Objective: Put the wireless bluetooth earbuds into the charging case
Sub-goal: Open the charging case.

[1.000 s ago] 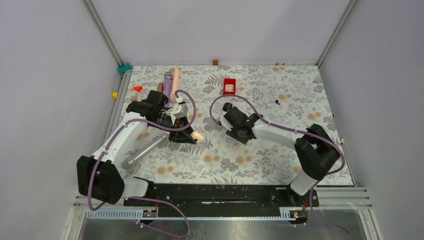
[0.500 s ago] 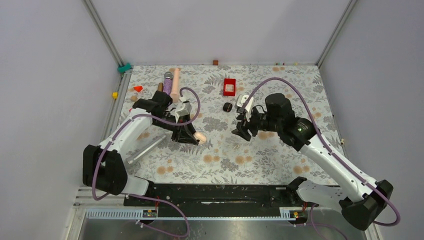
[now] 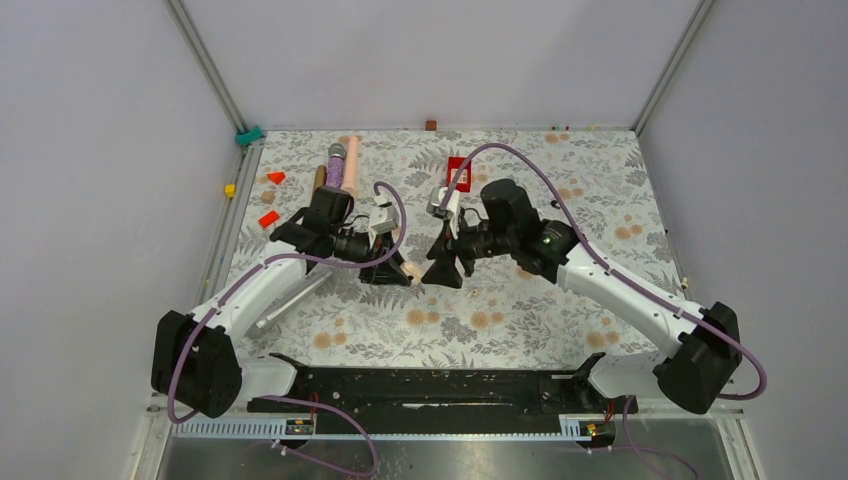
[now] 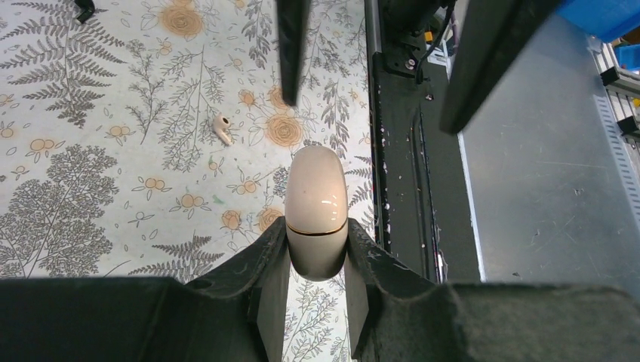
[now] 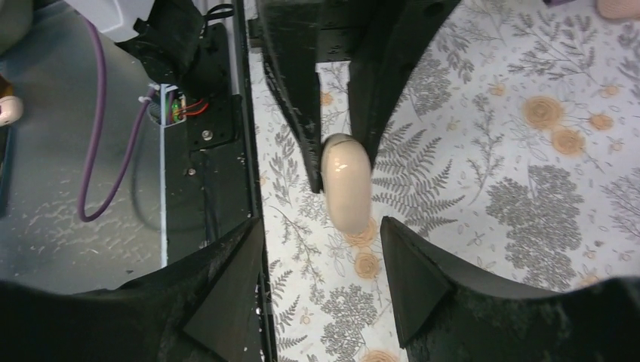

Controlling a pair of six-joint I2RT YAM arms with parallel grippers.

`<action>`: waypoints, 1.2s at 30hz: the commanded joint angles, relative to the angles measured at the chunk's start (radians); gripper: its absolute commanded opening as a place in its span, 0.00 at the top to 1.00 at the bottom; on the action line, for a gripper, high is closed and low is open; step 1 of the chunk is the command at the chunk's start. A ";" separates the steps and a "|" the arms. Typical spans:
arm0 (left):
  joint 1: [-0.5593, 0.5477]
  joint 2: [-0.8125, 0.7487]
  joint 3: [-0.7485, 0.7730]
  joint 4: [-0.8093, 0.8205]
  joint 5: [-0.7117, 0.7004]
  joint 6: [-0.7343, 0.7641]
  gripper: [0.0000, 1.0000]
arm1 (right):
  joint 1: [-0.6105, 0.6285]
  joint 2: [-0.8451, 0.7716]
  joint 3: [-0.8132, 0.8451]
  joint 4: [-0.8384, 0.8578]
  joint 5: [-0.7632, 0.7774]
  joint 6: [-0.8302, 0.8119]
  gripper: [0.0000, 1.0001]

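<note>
Cream-coloured and smooth, the charging case point(image 3: 411, 272) shows in the middle of the flowery table point(image 3: 560, 310) in the view from above. The left gripper point(image 3: 388, 272) pinches it. The right gripper point(image 3: 443, 274) is just beside the case and points at it. A red box point(image 3: 459, 172) lies further back.

From the left wrist, the left gripper is clamped tight on the lower half of the case. The case's lid is closed and it pokes out forward. A white earbud point(image 4: 221, 128) lies on the table to the left, apart from the case. The right gripper's dark fingers point(image 4: 293, 45) hang in from the top, wide apart.

From the right wrist, the right gripper's own fingers point(image 5: 226, 294) are spread apart with nothing between them. The case is just ahead of them.
</note>
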 commanded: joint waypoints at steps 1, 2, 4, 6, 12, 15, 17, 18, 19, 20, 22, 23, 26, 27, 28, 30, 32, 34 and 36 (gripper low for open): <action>-0.002 -0.011 0.019 0.079 -0.009 -0.035 1.00 | 0.034 0.022 -0.012 0.097 -0.034 0.067 0.34; -0.002 -0.013 0.019 0.080 -0.006 -0.033 1.00 | 0.036 0.033 -0.013 0.106 -0.036 0.077 0.34; -0.005 -0.015 0.021 0.077 -0.003 -0.032 1.00 | 0.037 0.052 -0.010 0.112 -0.026 0.086 0.34; -0.006 -0.015 0.024 0.056 0.007 -0.012 1.00 | 0.040 0.070 -0.003 0.113 0.004 0.086 0.34; -0.009 -0.006 0.045 -0.040 0.056 0.075 1.00 | 0.043 0.101 0.006 0.113 0.110 0.073 0.35; -0.009 0.003 0.060 -0.087 0.069 0.114 1.00 | 0.043 0.094 0.007 0.102 0.181 0.044 0.35; -0.009 0.005 0.062 -0.094 0.070 0.121 1.00 | 0.042 0.080 0.008 0.095 0.225 0.019 0.35; -0.009 0.005 0.062 -0.097 0.070 0.125 1.00 | 0.043 0.070 0.009 0.093 0.252 0.007 0.35; -0.009 0.004 0.062 -0.100 0.072 0.128 1.00 | 0.043 0.061 0.010 0.090 0.278 -0.005 0.35; -0.009 0.003 0.061 -0.100 0.073 0.129 1.00 | 0.043 0.053 0.011 0.088 0.306 -0.015 0.35; -0.008 0.003 0.061 -0.100 0.074 0.128 1.00 | 0.041 0.035 0.015 0.080 0.353 -0.035 0.35; -0.009 0.003 0.061 -0.101 0.074 0.129 1.00 | 0.041 0.027 0.020 0.073 0.368 -0.046 0.34; -0.009 0.002 0.059 -0.100 0.073 0.131 1.00 | 0.037 -0.002 0.033 0.057 0.384 -0.069 0.34; -0.009 0.003 0.059 -0.100 0.073 0.129 1.00 | 0.037 -0.010 0.037 0.052 0.384 -0.074 0.34; -0.009 0.003 0.059 -0.100 0.073 0.130 1.00 | 0.037 -0.019 0.043 0.042 0.382 -0.078 0.33; -0.009 0.003 0.059 -0.101 0.073 0.130 1.00 | 0.036 -0.042 0.053 0.018 0.357 -0.086 0.31; -0.009 0.006 0.059 -0.101 0.071 0.131 1.00 | 0.037 -0.060 0.061 -0.008 0.325 -0.100 0.27; -0.009 0.007 0.059 -0.100 0.069 0.131 1.00 | 0.037 -0.068 0.077 -0.030 0.340 -0.087 0.16; -0.009 0.010 0.060 -0.100 0.069 0.131 1.00 | 0.027 -0.067 0.092 -0.052 0.391 -0.059 0.01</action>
